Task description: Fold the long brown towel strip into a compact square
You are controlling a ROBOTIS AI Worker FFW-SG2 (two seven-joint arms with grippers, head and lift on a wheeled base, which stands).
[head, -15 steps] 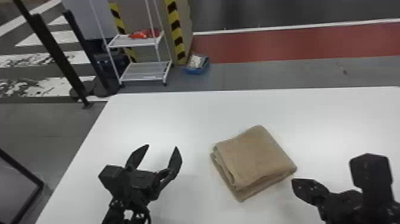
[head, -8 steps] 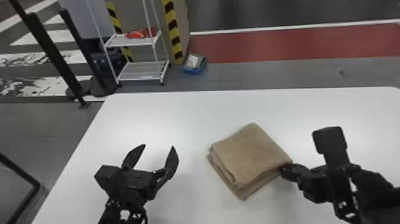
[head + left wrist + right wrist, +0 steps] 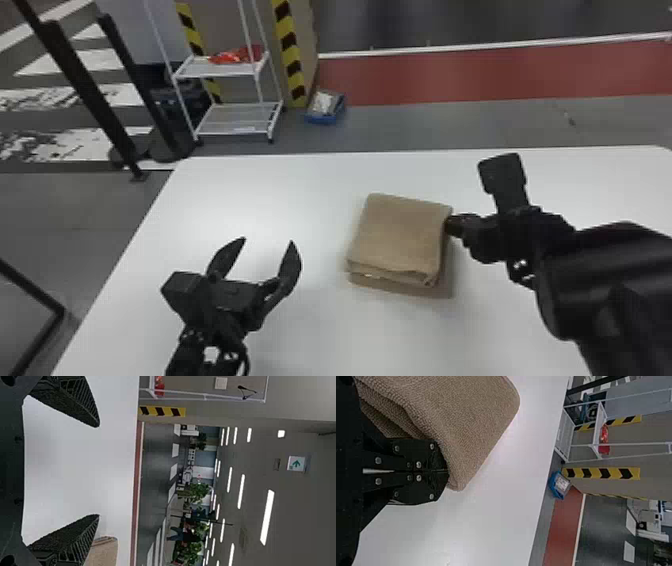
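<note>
I saw the brown towel folded, the right gripper touching its three o'clock side, jaws pressed together; at nine, the left gripper's jaws gaped.

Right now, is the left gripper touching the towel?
No, the left gripper stands open to the left of the towel, with white tabletop visible between them.

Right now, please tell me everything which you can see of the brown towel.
The brown towel lies on the white table, folded into a compact, roughly square stack. Its cloth looks soft and looped, its corners rounded. Several layers show at the side near the robot, where a lower one sticks out. The right gripper, fingers shut, touches its right side.
</note>
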